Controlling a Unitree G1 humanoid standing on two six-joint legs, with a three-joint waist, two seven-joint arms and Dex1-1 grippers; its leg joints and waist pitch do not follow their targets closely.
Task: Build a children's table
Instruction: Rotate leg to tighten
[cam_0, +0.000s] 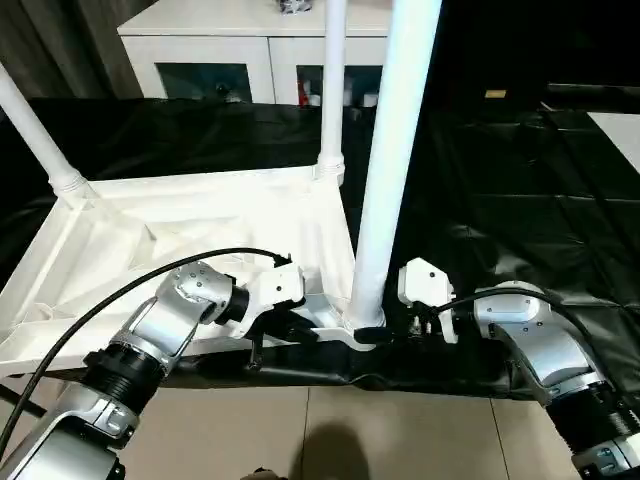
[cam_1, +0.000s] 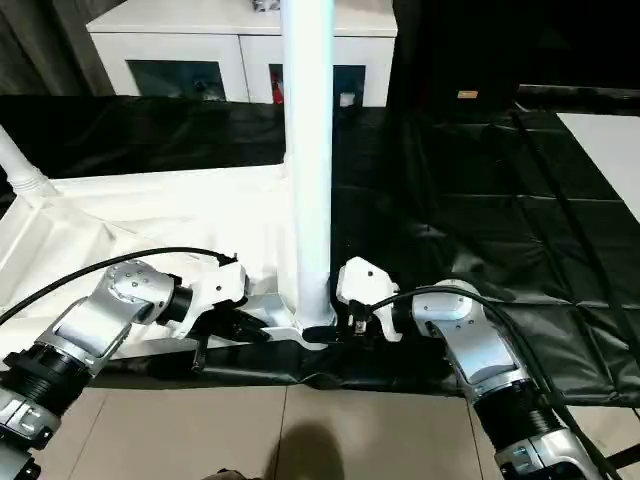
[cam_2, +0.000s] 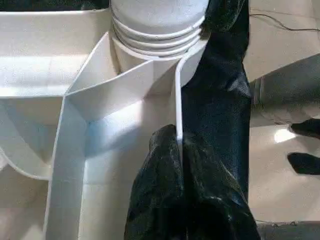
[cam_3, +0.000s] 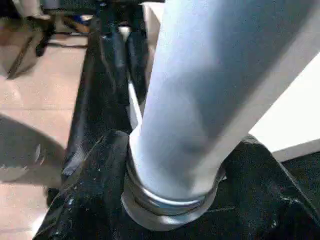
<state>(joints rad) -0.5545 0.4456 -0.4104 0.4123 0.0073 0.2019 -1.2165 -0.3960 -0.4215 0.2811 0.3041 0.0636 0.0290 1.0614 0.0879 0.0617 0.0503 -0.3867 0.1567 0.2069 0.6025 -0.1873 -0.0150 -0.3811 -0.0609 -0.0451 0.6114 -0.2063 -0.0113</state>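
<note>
The white plastic rectangular table top (cam_0: 200, 225) lies upside down — ribbed underside up — on the large black-covered table (cam_0: 520, 200), with its near edge at that table's front edge. Landmark for all positions: the near corner socket (cam_0: 352, 325) of the top, the corner closest to the robot.

Near leg, a long white tapered round leg (cam_0: 395, 150), stands upright in that socket; its threaded base rings (cam_2: 157, 37) sit at the socket mouth. Whether it is fully seated cannot be told.

Second white leg (cam_0: 332, 90) stands upright in the corner directly behind the near socket. Third white leg (cam_0: 35, 130) leans outward from the far corner on the left side.

Left gripper (cam_0: 300, 328) is just to the left of the near socket. Its black fingers (cam_2: 165, 190) are narrow, pinched onto the thin white rim wall (cam_2: 178, 100) of the top, one finger on each side of it.

Right gripper (cam_0: 385, 332) is just to the right of the near socket. Its black fingers (cam_3: 90, 200) are spread around the base of the near leg — one on either side, clasping it at the rings.

Behind the black-covered table stands a white cabinet with glass doors (cam_0: 215, 55). Beige tiled floor (cam_0: 350, 430) lies below the near socket.
</note>
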